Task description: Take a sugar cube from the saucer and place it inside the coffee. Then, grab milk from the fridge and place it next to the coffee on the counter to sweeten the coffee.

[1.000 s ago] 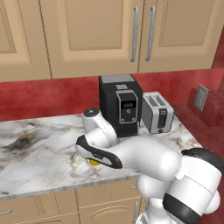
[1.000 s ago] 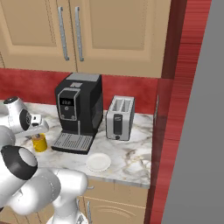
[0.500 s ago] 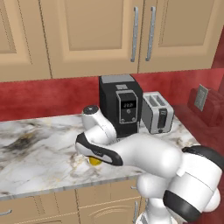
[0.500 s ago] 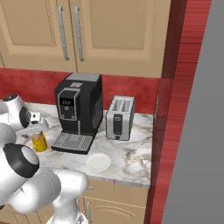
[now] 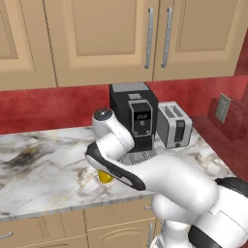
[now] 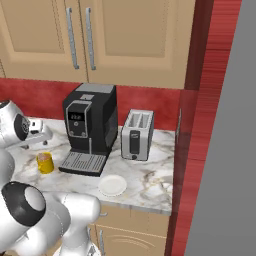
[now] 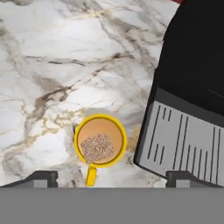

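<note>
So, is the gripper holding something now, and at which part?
Nothing is held. The gripper is open above the coffee, its fingertips wide apart, and the sugar cube lies in the mug.

In the left base view the mug (image 5: 105, 177) is mostly hidden behind the arm. In the hand view the coffee machine (image 7: 192, 78) is cut off at the right edge.
</note>
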{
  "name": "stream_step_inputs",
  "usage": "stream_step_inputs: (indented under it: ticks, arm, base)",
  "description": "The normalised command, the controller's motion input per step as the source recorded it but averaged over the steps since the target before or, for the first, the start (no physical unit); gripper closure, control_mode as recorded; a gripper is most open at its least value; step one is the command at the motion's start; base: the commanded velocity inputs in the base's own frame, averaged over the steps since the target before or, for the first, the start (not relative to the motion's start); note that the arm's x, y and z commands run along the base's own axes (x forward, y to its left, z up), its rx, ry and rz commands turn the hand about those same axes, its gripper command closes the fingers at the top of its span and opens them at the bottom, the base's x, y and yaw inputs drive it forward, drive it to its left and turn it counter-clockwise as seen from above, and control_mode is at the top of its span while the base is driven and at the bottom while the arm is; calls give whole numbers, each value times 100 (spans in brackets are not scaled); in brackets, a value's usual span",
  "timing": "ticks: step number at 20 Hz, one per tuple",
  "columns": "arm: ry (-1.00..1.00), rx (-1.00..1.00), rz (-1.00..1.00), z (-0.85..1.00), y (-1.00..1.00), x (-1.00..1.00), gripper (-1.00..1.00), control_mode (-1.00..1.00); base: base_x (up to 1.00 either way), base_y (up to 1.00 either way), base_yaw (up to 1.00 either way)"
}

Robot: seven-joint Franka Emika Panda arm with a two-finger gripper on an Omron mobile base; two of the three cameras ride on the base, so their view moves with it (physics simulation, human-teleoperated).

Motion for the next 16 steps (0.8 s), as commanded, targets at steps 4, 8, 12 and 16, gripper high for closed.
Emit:
stream_step_inputs:
  ticks: [4,8,12,16]
  arm:
    - [-19,13,-12,53,-70,-89,-100,-100]
    - [-18,23,-14,68,-94,-99,-100,-100]
    - [-21,23,-14,73,-98,-96,-100,-100]
    - [-28,20,-11,78,-88,-78,-100,-100]
  base:
    - [0,0,0]
    - [0,0,0]
    - [0,0,0]
    - [0,0,0]
